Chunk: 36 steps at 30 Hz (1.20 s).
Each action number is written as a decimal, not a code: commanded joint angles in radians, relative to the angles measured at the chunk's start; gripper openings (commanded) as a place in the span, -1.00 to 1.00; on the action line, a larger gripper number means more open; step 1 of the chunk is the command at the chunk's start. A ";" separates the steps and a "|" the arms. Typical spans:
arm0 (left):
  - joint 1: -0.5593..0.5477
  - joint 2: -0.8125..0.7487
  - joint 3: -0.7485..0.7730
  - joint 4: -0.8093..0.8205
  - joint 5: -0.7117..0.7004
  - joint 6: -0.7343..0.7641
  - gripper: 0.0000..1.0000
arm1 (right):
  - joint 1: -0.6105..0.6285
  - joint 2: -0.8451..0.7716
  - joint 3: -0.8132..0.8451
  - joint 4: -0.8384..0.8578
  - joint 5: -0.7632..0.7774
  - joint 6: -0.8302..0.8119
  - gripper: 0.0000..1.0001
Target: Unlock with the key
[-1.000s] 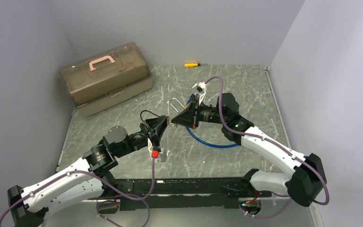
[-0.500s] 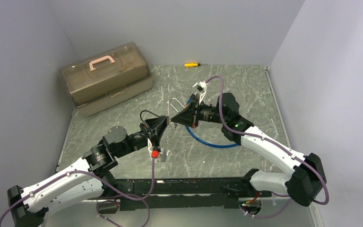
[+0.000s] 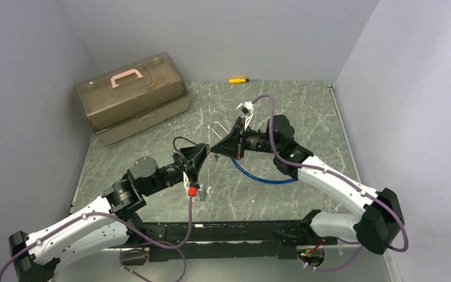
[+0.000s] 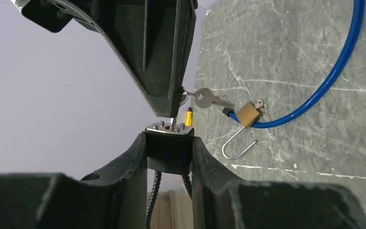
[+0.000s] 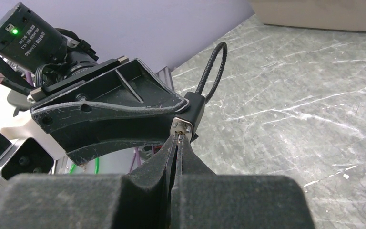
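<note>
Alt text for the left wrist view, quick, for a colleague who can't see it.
The left gripper clamps a black cable lock while the shut right gripper holds a key at its keyhole. Behind, a brass padlock lies open beside a blue cable.

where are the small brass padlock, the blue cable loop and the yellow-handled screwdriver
small brass padlock (image 4: 249, 114), left wrist view, its body
blue cable loop (image 4: 344, 58), left wrist view, its curve
yellow-handled screwdriver (image 3: 236, 80), top external view, its handle
</note>
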State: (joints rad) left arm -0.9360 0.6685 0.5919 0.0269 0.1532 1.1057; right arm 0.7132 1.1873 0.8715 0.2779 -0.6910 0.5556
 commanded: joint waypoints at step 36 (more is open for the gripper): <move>-0.008 0.073 0.070 0.014 -0.143 0.051 -1.00 | 0.092 0.055 0.113 -0.101 0.231 -0.065 -1.00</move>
State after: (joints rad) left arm -0.9356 0.7200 0.5900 -0.0196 0.0490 1.1664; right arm 0.7937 1.2270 0.9379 0.1081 -0.4606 0.4786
